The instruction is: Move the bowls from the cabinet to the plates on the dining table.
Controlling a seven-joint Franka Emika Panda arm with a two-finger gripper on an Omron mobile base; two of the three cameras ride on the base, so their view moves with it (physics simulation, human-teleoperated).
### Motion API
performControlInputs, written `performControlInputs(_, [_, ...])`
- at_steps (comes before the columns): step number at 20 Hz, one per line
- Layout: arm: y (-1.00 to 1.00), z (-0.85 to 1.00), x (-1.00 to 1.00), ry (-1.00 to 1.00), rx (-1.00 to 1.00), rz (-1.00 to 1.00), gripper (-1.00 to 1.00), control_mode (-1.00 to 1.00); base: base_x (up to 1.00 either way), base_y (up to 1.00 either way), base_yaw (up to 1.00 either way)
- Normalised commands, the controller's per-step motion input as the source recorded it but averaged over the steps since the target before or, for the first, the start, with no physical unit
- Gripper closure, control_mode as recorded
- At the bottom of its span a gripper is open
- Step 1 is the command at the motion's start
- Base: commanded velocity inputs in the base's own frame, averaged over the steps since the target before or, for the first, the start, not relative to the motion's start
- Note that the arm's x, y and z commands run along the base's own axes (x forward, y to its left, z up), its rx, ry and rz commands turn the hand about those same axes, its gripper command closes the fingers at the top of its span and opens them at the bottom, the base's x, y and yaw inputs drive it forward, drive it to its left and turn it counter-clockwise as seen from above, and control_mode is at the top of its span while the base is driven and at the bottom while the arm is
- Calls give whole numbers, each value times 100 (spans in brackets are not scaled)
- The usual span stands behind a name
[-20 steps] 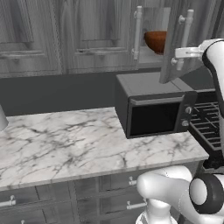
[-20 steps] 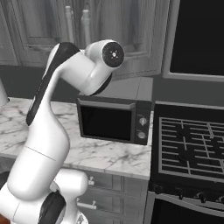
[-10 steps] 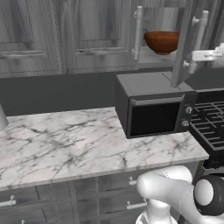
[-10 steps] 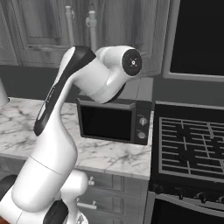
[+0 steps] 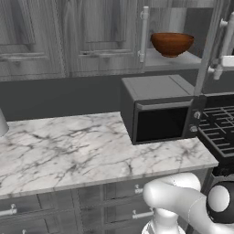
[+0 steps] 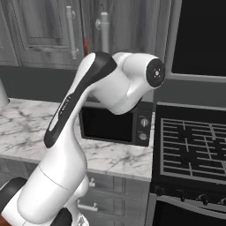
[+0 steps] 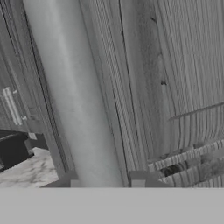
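Observation:
The dark brown bowl (image 5: 171, 43) sits upright on the grey shelf of the open cabinet (image 5: 180, 61), above the microwave. My gripper (image 7: 105, 181) is shut on the long silver bar handle (image 7: 74, 100) of the right cabinet door (image 5: 208, 45), which stands swung out, nearly edge-on. That handle (image 5: 227, 32) and my hand are at the far right edge of the left base view. A thin red sliver (image 6: 84, 44) shows between the cabinet doors; I cannot tell what it is. The plates and the dining table are out of view.
A black microwave (image 5: 160, 116) stands on the marble counter (image 5: 68, 151) below the cabinet, with a black stove (image 6: 194, 150) to its right. The neighbouring cabinet doors (image 5: 105, 36) are closed. My white arm (image 6: 110, 84) crosses the middle of the right base view.
The right cabinet door has swung further out to the right with my hand on its handle. The brown bowl now shows fully on the shelf.

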Motion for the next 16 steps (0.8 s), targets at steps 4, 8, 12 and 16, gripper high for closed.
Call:
performControlInputs(4, [-19,0,-35,-4,2,-1,-100,-100,0,0,0])
performControlInputs(8, [-11,0,-51,-7,2,-4,-100,-100,0,0,0])
performControlInputs(12, [-7,0,-44,-10,2,-5,-100,-100,0,0,0])
performControlInputs(16, [0,0,-27,-12,-1,-11,-100,-100,0,0,0])
